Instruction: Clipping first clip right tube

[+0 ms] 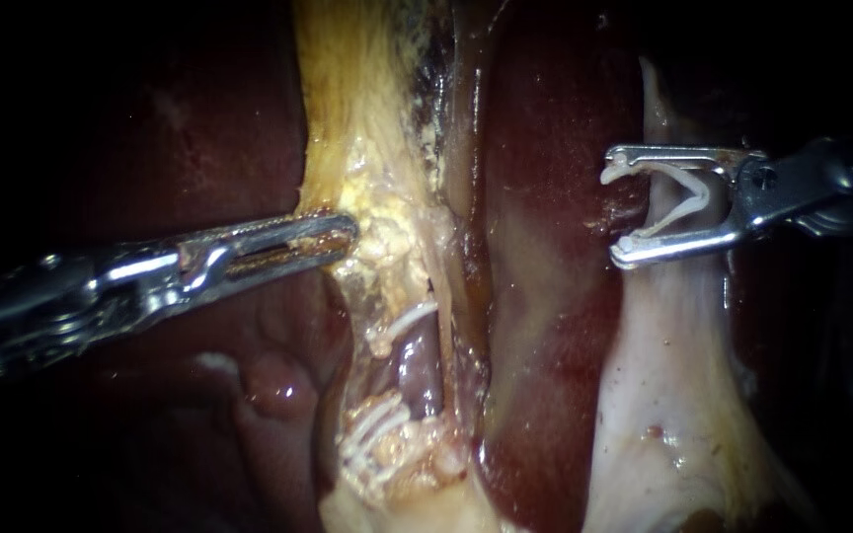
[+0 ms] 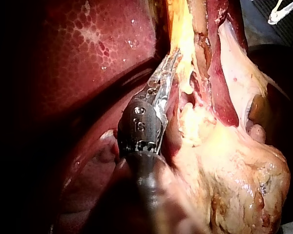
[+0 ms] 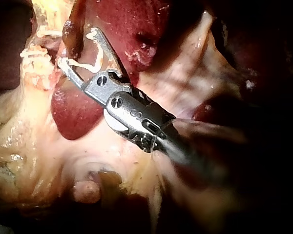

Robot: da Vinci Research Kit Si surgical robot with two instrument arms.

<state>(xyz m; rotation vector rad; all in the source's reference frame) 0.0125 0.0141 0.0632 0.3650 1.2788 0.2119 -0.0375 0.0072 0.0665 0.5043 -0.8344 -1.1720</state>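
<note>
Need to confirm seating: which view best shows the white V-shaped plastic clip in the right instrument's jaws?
Endoscope view: the white V-shaped plastic clip lies side-on, both legs visible between the right instrument's jaws. The right wrist view foreshortens the clip; the left wrist view catches only a distant sliver.

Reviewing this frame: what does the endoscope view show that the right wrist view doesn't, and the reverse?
Only the endoscope view shows the left instrument's tool, lying against yellow fatty tissue. Only the right wrist view shows a small rounded nub of tissue off to the side of the right instrument's shaft. Both show the right instrument's tool holding an open white clip between its jaws, the pale right tube and the dark red liver.
</note>
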